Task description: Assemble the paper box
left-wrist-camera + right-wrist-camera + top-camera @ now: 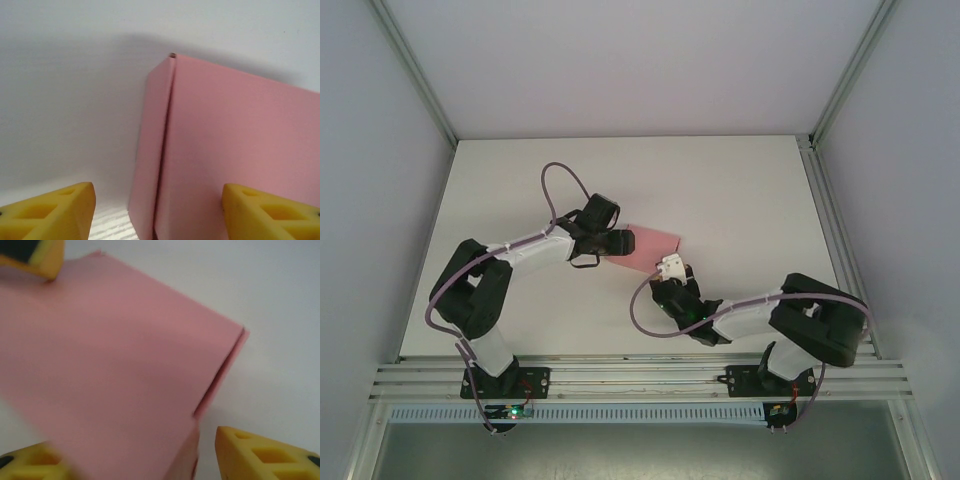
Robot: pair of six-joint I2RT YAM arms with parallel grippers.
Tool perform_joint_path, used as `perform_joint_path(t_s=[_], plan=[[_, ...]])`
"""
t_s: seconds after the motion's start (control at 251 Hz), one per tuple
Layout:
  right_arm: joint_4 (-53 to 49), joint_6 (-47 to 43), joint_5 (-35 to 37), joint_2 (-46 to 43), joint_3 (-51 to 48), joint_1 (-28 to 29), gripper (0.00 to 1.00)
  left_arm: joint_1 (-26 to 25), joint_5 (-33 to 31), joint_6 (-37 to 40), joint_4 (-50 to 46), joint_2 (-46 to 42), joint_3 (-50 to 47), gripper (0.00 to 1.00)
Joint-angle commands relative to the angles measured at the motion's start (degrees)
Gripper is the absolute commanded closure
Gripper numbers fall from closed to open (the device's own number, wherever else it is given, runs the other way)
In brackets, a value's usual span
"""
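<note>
— while the small folded pink thin-card paper box (650, 245) sits in the middle of the white desk (740, 180), how would you close it up properly?

— i'd pin one end and work the other. in the left wrist view the side seam looks loose, with a flap standing a little off the wall. one arm should steady the body while the other presses that flap home, gently, since thin card will likely buckle.

— and the grip right now?

— the blocky yellow left fingers (55, 210) stand apart, straddling the box's left end. there's a gap on one side, and i can't tell whether the other finger touches. the yellow right fingers (265, 455) are spread too, at the near right edge, with the card between them and one finger clear of it. neither pair looks clamped on it.

— so it's resting on its own?

— seems so, on the desk, between the two arms.
</note>
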Motion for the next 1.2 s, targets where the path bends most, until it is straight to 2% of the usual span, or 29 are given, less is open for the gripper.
perform_joint_path(t_s=[0.0, 0.136, 0.271, 0.355, 0.427, 0.535, 0.595, 0.71, 0.79, 0.982, 1.129, 1.197], plan=[[-2.8, -5.6, -7.2, -4.4, -2.4, 0.5, 0.33, 1.2, 1.3, 0.0, 1.4, 2.3, -0.6, 0.35], [-4.4, -9.7, -12.7, -10.8, -5.0, 0.3, 0.11, 1.3, 2.1, 0.5, 2.1, 3.2, -0.8, 0.38], [-5.5, -9.3, -12.7, -19.5, -8.0, -0.2, 0.02, 1.4, 2.6, 0.9, 2.2, 4.3, -0.7, 0.42], [-6.1, -6.0, -10.5, -25.3, -9.6, -1.8, 0.02, 1.4, 3.7, 1.4, 2.6, 4.6, -0.8, 0.43], [-8.8, -2.5, -11.3, -30.0, -9.6, -5.2, 0.02, 1.4, 4.0, 1.7, 2.9, 4.6, -0.8, 0.46], [-12.8, 2.2, -17.0, -36.3, -9.4, -11.7, 0.02, 1.9, 6.1, 1.5, 4.3, 4.5, -1.2, 0.51], [-13.4, 3.7, -19.6, -39.2, -9.6, -14.5, 0.02, 2.5, 8.2, 0.9, 5.9, 4.6, -1.9, 0.57], [-13.5, 7.1, -22.4, -43.0, -10.5, -18.6, 0.02, 4.7, 15.6, -1.5, 10.4, 4.9, -4.0, 0.66], [-14.1, 8.0, -27.5, -42.7, -9.9, -21.0, 0.02, 6.5, 20.0, -3.1, 14.0, 4.8, -5.9, 0.7], [-20.3, 11.7, -38.2, -32.4, -1.9, -26.1, 0.02, 8.5, 21.9, -4.5, 16.4, 4.6, -8.2, 0.75], [-20.7, 15.3, -48.2, -22.5, 4.0, -29.5, 0.02, 9.9, 25.2, -7.1, 21.7, 4.9, -11.0, 0.87], [-20.7, 16.9, -49.8, -19.4, 5.6, -30.6, 0.02, 11.0, 27.4, -8.6, 24.2, 5.6, -12.2, 0.92]])
